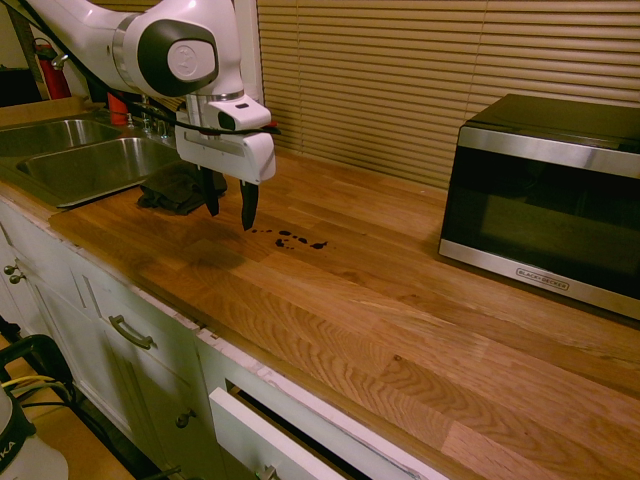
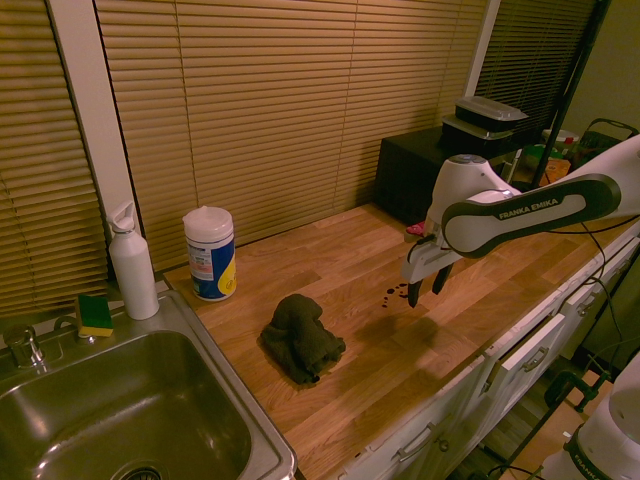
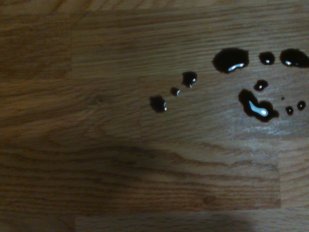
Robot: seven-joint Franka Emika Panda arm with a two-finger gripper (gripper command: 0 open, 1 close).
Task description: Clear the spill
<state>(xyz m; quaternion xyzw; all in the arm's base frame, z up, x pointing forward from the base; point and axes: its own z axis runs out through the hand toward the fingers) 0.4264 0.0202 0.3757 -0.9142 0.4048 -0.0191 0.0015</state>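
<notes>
**Open gripper poised above the counter, spill just beside it**

The gripper (image 1: 229,208) is seen pointing straight down, its two dark fingers (image 1: 249,207) held apart with nothing between them. The fingertips are held clear of the wooden countertop (image 1: 400,330), and a soft shadow is cast on the wood beneath them. The spill (image 1: 295,239) is found on the counter just beside the fingertips, toward the microwave (image 1: 545,200); it is not touched by either finger. From the wrist view, the spill (image 3: 251,82) is shown as a scatter of glossy dark drops and three larger blotches on the wood grain, set off to one side of the frame rather than centred.

On the other side of the gripper, toward the sink (image 1: 90,165), a crumpled dark cloth (image 2: 303,336) is laid on the counter, apart from the spill. Further back, near the blinds, a wipes canister (image 2: 209,253), a white drinking bottle (image 2: 131,262) and a sponge (image 2: 95,314) are stood by the sink's edge.
</notes>
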